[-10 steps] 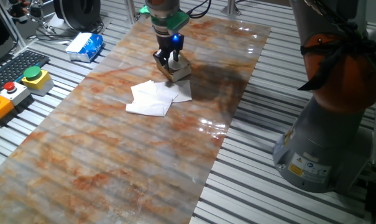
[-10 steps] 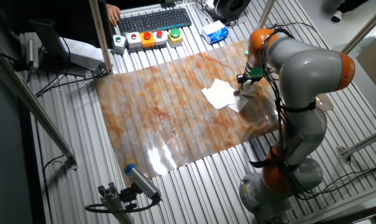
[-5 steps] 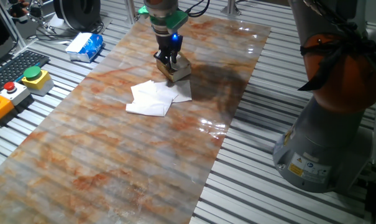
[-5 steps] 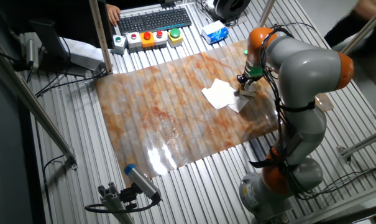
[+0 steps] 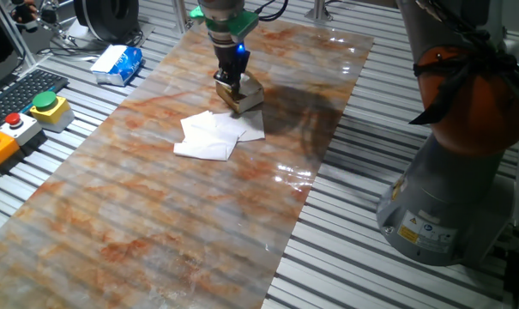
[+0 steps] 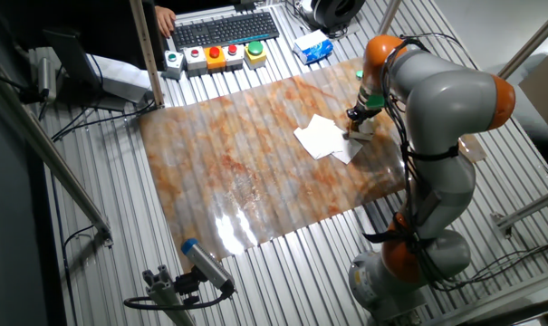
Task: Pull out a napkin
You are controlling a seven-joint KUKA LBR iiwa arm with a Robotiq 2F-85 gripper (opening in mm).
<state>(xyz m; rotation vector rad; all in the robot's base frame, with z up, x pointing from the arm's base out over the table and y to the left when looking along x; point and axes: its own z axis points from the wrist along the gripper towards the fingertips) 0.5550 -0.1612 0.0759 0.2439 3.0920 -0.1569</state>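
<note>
Several white napkin sheets lie flat and overlapping on the marbled table top. They also show in the other fixed view. A small tan cardboard box stands at their far right corner, also seen from the other side. My gripper points straight down at the box's near top edge, with its tips just over it. The fingers look closed together. I see no sheet between them. In the other fixed view the gripper hides part of the box.
A blue-and-white plastic packet lies off the table top at the far left, also visible from the other side. Button boxes and a keyboard sit beyond the table's left end. My arm's base stands to the right.
The gripper has stayed in place over the box and its fingers look narrower than before. The napkins and the box have not moved.
</note>
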